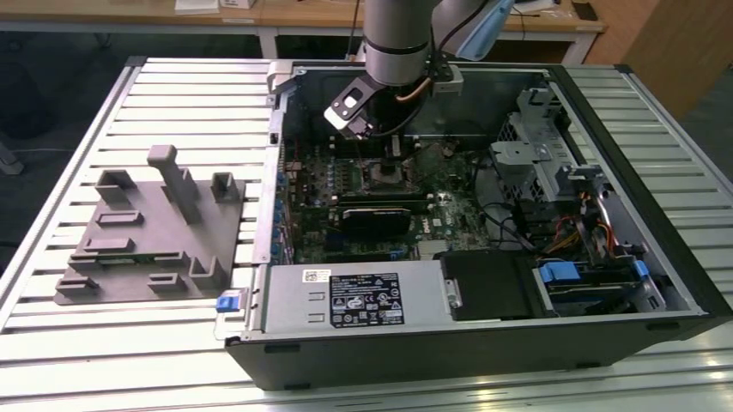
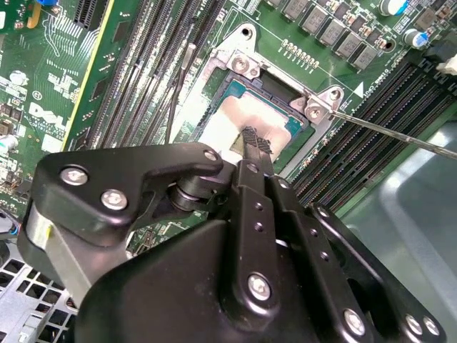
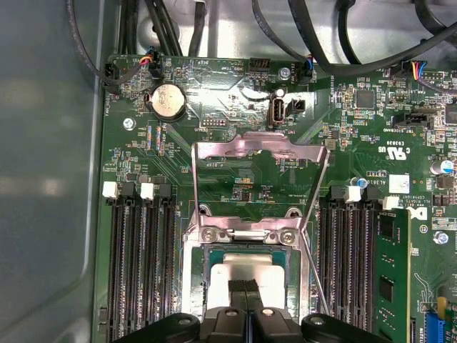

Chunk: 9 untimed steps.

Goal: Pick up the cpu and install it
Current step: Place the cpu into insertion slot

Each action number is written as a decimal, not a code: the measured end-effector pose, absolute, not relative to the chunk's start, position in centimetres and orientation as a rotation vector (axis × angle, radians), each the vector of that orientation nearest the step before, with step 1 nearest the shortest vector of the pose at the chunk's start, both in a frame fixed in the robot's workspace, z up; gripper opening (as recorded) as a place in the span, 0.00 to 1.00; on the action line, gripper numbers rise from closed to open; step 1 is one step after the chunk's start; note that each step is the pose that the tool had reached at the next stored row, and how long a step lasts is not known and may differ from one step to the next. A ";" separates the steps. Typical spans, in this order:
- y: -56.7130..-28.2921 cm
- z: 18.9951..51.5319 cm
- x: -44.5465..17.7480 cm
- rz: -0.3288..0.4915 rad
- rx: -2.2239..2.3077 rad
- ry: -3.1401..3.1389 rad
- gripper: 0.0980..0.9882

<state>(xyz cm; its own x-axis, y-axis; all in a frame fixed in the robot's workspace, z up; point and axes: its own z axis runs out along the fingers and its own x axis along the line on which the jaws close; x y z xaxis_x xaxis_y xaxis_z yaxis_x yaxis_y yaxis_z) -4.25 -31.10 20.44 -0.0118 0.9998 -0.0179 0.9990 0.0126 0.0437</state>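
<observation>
Slatted metal table (wooden desks behind), open computer case, hand pinched narrow over cpu in socket

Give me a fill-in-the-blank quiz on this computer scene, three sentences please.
1. The small square silvery-topped cpu sits in the dark socket of the ____ motherboard.
2. The silver metal load plate beside it is swung ____.
3. The black end effector is poised directly over the ____.
Missing words: green; open; cpu.
</observation>
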 end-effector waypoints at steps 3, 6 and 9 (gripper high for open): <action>-31.1 20.4 -4.2 0.028 2.206 2.175 0.01; -31.1 20.3 -4.2 0.029 2.229 2.149 0.01; -31.1 20.2 -4.3 0.032 2.240 2.135 0.01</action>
<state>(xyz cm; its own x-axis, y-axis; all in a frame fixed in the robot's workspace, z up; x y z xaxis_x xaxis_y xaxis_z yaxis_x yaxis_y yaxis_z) -4.27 -31.14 20.21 0.0483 0.9987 -0.0177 0.9977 -0.0474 0.0486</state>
